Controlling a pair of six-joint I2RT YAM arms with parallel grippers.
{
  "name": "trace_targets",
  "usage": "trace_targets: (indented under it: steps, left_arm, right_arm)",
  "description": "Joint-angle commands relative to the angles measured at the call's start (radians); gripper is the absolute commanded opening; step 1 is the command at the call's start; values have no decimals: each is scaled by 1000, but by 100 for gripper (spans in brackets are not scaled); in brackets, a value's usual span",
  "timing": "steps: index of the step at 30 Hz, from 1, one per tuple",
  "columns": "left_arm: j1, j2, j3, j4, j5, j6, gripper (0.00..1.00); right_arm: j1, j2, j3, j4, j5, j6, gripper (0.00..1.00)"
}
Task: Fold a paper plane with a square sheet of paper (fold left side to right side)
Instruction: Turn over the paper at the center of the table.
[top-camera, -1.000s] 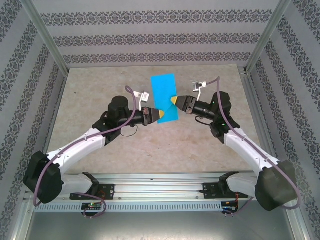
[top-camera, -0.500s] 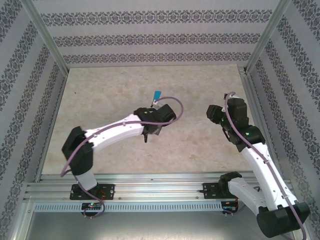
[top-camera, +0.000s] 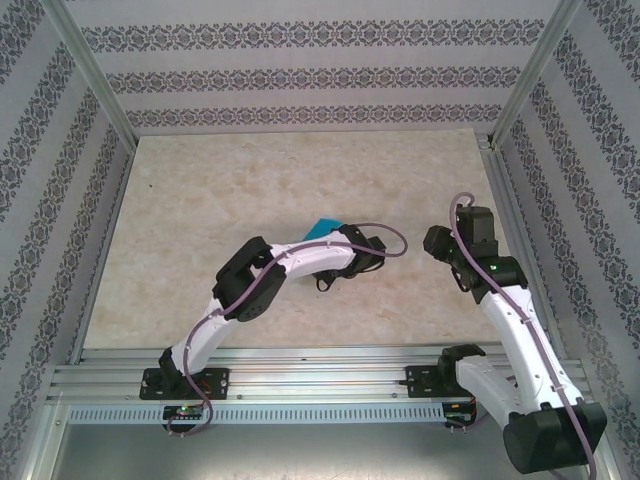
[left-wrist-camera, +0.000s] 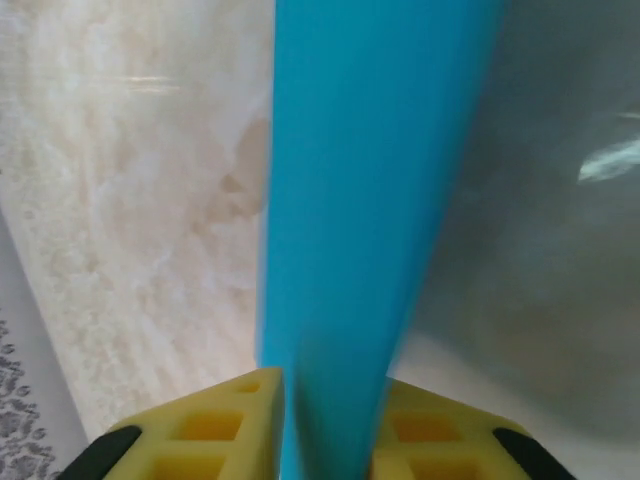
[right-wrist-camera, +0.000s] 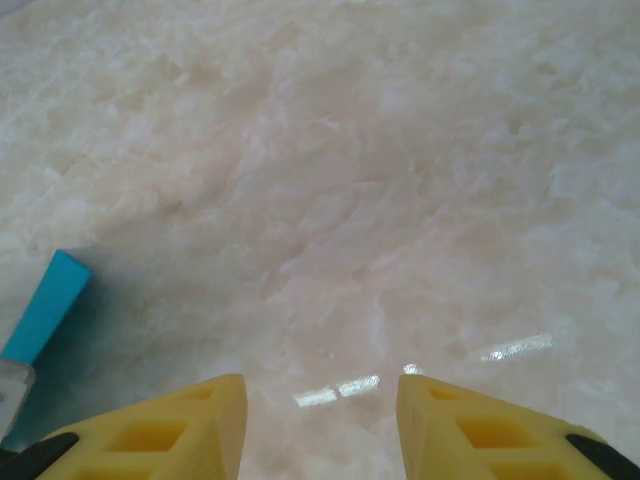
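Since the sheet of paper (left-wrist-camera: 370, 200) stands as a narrow cyan band in the gap of your left pincer (left-wrist-camera: 335, 400), its long axis runs straight out along that pincer's own line; the next move turns on this. From above, a small patch of the paper (top-camera: 323, 228) shows at the far side of the left wrist, about mid-desk (top-camera: 200, 200), well apart from every edge.

Left pincer: fingers part-open, with the band filling the gap. You cannot tell whether either pad bears on it; the close view is blurred.

Right pincer (right-wrist-camera: 320, 385): fingers apart, nothing between them. It sits toward the desk's right edge (top-camera: 432, 240). The paper (right-wrist-camera: 45, 305) lies off to its left, not touching.

Judgement: your left arm is nearer. Any fold toward the right has to carry the paper across to the right pincer's side.
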Motion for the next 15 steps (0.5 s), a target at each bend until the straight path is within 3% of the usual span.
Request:
trace_targets:
  steps: [1,7,15]
  left_arm:
    - [-1,-78,52,67,148,84,42]
    - [85,-355,-140,353,482,144,56]
    - [372,-758,-656,807,846,22,71]
  right_arm:
    - [-11,29,-24,46,-90,-3,45]
    - [9,106,-76,210,-291,91,43]
    - [291,394,-75,585,-299,290,43]
